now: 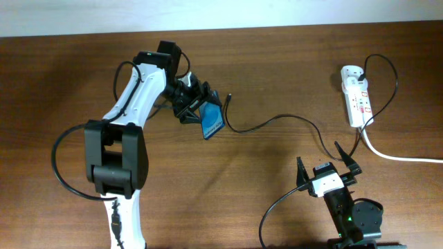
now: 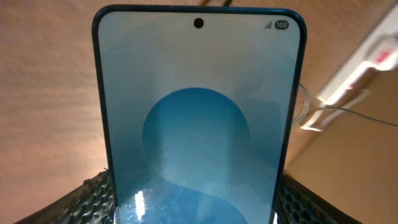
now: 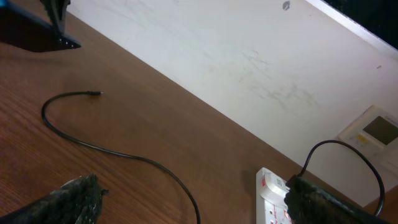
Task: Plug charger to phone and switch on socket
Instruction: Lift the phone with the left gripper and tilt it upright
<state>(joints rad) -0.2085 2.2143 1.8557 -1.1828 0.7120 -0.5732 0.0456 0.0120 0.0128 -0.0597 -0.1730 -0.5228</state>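
My left gripper (image 1: 196, 104) is shut on the phone (image 1: 212, 119), a slim handset with a bright blue screen, and holds it tilted above the table left of centre. The phone fills the left wrist view (image 2: 199, 118), both fingers against its edges. The charger (image 1: 277, 119), a thin black cable, runs from the socket leftward to its plug tip (image 1: 228, 97), lying just right of the phone; it also shows in the right wrist view (image 3: 93, 144). The socket (image 1: 357, 95), a white power strip, lies at the far right. My right gripper (image 1: 327, 168) is open and empty, near the front edge.
A thick white cord (image 1: 398, 156) leaves the socket toward the right edge. The pale wall borders the table's far side (image 3: 249, 68). The socket's end shows in the right wrist view (image 3: 270, 193).
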